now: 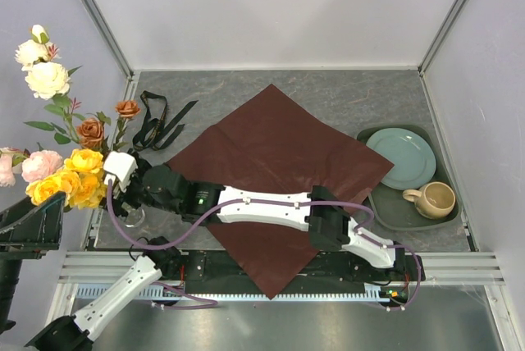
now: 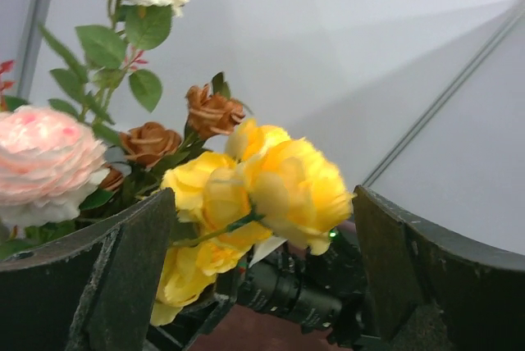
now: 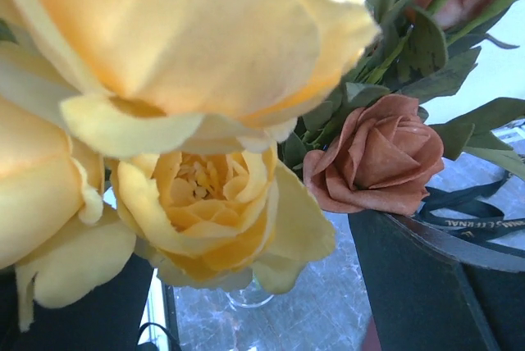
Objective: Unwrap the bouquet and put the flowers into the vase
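Left hand: released. My two dark fingers stand wide apart and grasp nothing, and the yellow blooms show in the gap between them.
Right hand: released as well. One finger sits just under a rust-orange rose, with the yellow petals close in front of me. Nothing is pinched.
Right arm: stretched leftward across the near half of the wrapping paper, so my hand ends beyond the paper's left corner.
Wrapping paper: dark maroon, spread flat as a diamond on the grey counter.
Flowers: free of the paper, bunched upright just left of its left corner. The yellow cluster is lowest, a pink rose is beside it, and the cream-white ones are highest.
Vase: left of the paper. Only a sliver of clear glass shows beneath the yellow blooms, and I cannot tell how the stems sit in it.
Ribbon: black, lying loose on the counter just off the paper's upper-left edge.
Tray: dark green, right of the paper's right corner. It carries a teal plate and a beige mug.
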`<state>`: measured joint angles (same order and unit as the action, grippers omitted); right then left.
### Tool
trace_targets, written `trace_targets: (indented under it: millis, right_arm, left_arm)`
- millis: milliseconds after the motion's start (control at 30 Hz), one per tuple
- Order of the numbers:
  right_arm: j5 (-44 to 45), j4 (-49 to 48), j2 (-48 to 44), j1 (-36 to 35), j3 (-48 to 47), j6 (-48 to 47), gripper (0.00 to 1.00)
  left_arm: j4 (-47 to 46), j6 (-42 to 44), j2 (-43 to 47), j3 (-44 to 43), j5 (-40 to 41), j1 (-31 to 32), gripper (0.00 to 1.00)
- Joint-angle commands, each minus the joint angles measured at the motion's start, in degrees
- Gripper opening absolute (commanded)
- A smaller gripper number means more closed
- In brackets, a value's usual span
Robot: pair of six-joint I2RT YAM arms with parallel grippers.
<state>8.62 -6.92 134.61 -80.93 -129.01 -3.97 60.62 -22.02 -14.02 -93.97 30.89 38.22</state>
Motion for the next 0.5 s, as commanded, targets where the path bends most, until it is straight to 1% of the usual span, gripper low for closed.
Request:
trace_targets:
  millis: [0, 233, 367, 467]
  right_arm:
    - [-3.3, 1.2, -4.9, 1.0, 0.1, 3.8, 0.98]
    - [-4.6, 2.1, -6.3, 1.3, 1.3, 5.9, 0.98]
    - [-4.9, 2.7, -6.5, 1.3, 1.5, 6.5, 0.98]
    - [-5.0, 2.9, -6.8, 1.3, 1.5, 7.4, 0.98]
  left_arm:
    - [-5.1, -1.1, -5.7, -2.6, -5.0, -0.1, 0.95]
    - [-9.7, 2.6, -10.8, -6.8, -8.0, -0.1, 0.95]
    - [-13.0, 4.7, -13.6, -9.6, -9.8, -0.1, 0.93]
    - [-14.4, 5.3, -17.4, -12.0, -13.9, -0.1, 0.92]
